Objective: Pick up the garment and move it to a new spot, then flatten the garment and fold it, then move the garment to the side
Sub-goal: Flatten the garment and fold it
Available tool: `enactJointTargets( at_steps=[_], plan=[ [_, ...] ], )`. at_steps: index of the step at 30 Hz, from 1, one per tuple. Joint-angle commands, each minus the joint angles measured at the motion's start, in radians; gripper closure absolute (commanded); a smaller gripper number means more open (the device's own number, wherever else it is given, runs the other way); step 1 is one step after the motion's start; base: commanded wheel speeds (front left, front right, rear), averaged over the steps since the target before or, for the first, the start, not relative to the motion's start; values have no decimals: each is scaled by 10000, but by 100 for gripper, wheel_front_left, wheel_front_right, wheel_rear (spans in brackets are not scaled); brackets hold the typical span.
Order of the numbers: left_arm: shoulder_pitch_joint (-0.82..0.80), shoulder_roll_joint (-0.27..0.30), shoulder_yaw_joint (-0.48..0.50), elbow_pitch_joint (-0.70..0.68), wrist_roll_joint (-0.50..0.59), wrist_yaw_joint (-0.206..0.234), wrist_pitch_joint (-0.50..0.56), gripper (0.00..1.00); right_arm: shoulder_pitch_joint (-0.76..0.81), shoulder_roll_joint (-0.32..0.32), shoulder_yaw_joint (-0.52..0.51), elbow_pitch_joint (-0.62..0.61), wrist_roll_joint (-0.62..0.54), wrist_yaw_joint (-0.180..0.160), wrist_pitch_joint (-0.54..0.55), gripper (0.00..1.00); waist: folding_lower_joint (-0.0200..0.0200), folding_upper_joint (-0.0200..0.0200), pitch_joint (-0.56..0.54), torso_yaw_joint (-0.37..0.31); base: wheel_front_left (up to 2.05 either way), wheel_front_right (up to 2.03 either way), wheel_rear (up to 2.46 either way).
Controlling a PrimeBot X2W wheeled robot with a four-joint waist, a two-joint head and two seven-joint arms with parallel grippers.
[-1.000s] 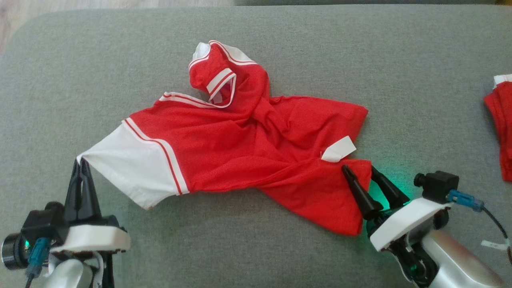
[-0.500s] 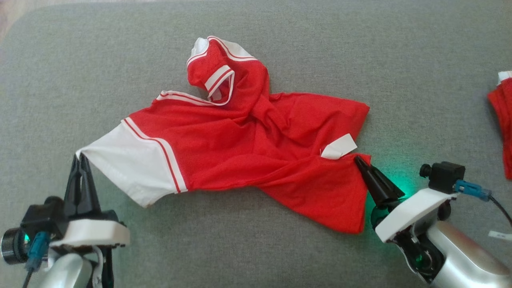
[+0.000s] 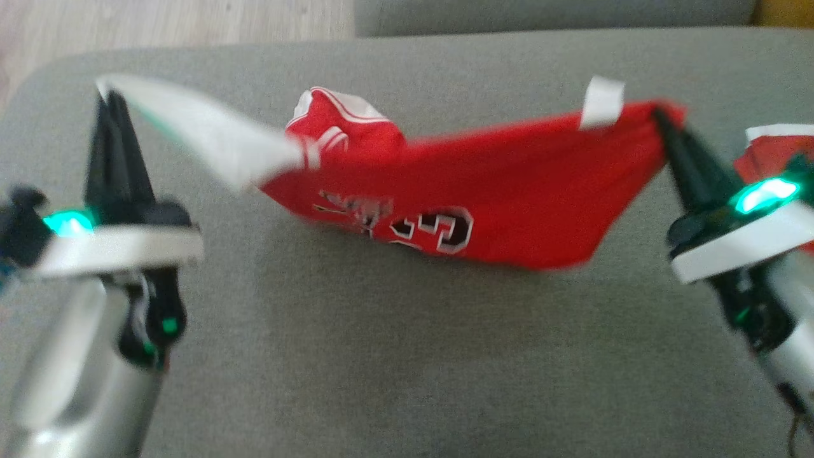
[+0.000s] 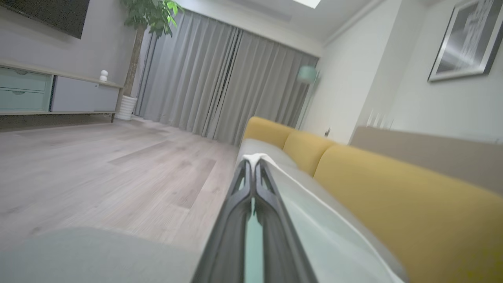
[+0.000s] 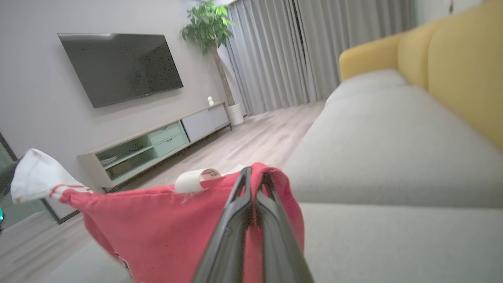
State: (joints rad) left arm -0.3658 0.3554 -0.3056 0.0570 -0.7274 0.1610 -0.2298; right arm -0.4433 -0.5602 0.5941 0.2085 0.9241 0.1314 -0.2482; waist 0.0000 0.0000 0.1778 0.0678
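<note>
The head view is taken from above, tilted forward and down onto the grey cushion (image 3: 407, 356), with the garment (image 3: 509, 203) seen at middle range. The left wrist view is directed nearly level along the left gripper (image 4: 254, 162), close up, toward the curtains (image 4: 220, 86). The right wrist view is directed likewise along the right gripper (image 5: 254, 173). Curtains, plant (image 4: 151, 13) and yellow backrest (image 4: 393, 196) are shared by both wrist views.

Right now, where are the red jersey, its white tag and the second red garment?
red jersey (image 3: 509, 191): head view, its red body beside the printed number.
white tag (image 3: 603, 102): head view, the tag's middle.
second red garment (image 3: 758, 156): head view, its red fabric.
</note>
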Motion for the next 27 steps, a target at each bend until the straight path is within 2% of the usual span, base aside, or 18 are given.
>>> enactJointTargets(
  at_steps=[1,4,8,11,16,21,27],
  plan=[
    [-1037,167,651,-424,-329,-206,50,100,-231,-398,-415,-581,-322,-7,-131,100,0,0,-446,-222,0,0,0],
    [-1975,-73,908,-538,-1029,-529,303,100,-422,-612,-1053,-1088,-772,-7,-132,100,0,0,-896,-428,0,0,0],
    [-3058,-304,1305,-706,-1870,-685,685,100,-811,-912,-1709,-1745,-1135,-7,-133,100,0,0,-1393,-708,0,0,0],
    [-3843,-329,1487,-887,-2129,-655,894,100,-1151,-1153,-2011,-2246,-1207,-7,-134,100,0,0,-1656,-896,0,0,0],
    [-5288,-136,1354,-1008,-1819,-474,1270,100,-2042,-1703,-2419,-2682,-1164,-7,-42,100,0,0,-1776,-1105,0,0,0],
    [-6812,-31,894,-511,-1541,-452,1968,100,-3283,-1799,-2768,-2370,-1113,-7,337,100,0,0,-1415,-1228,0,0,0],
    [-8272,-251,479,1370,-1484,-123,2884,100,-4917,-1422,-2124,-1064,-937,-7,655,100,0,0,-274,-1263,0,0,0]
  ],
)
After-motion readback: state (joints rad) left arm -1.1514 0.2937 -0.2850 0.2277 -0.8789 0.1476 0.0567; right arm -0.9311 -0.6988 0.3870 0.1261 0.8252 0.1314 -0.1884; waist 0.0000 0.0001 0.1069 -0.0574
